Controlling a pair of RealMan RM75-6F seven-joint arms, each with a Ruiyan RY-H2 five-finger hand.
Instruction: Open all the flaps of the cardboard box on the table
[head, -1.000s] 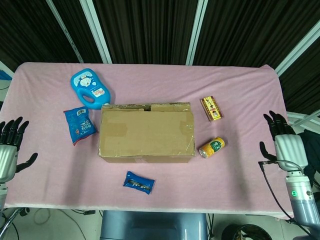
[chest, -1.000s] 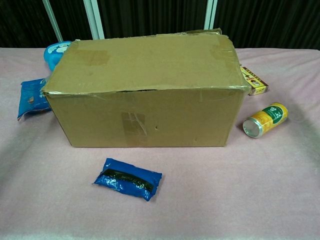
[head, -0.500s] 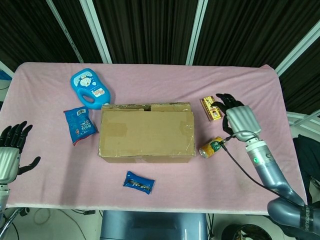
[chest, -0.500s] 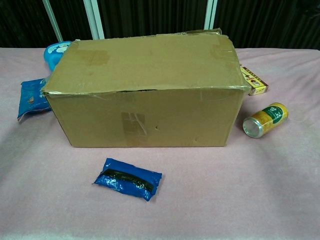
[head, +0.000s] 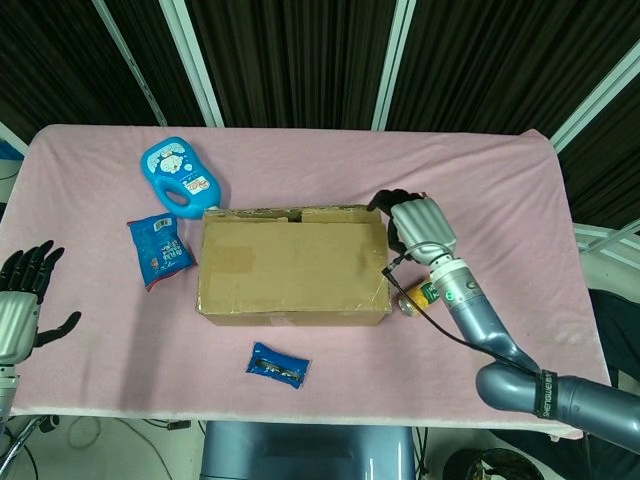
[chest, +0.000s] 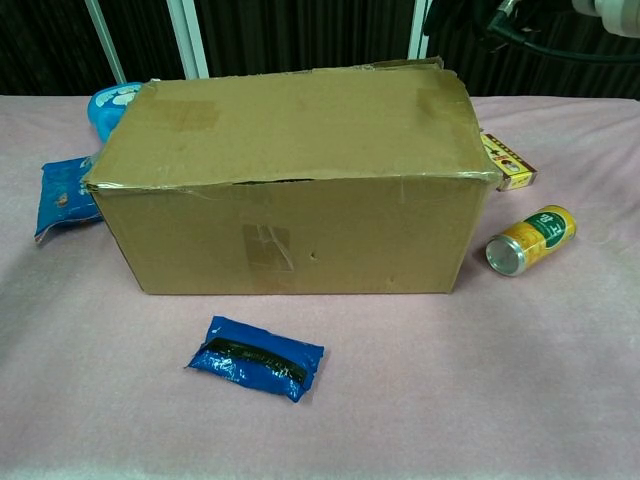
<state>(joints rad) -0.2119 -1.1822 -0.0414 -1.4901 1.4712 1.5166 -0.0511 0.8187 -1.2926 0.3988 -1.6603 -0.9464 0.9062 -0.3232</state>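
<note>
The cardboard box (head: 290, 265) lies in the middle of the pink table, its top flaps flat and shut, with old tape on them. In the chest view the box (chest: 290, 180) shows a thin dark gap under the front edge of its top. My right hand (head: 415, 222) hovers just off the box's right end near the far corner, fingers mostly curled and holding nothing. Only its dark fingers, a cable and a piece of the silver hand reach into the chest view's top edge. My left hand (head: 20, 300) hangs open off the table's left edge, far from the box.
A blue toy bottle (head: 180, 175) and a blue snack bag (head: 158, 248) lie left of the box. A small blue packet (chest: 257, 357) sits in front of it. A yellow can (chest: 530, 240) and a small red-and-yellow carton (chest: 508, 160) lie to its right, under my right arm.
My right hand has swept in from the table's right edge to the box's right end, passing over the carton and can. The left hand has barely moved. The box is unchanged.
</note>
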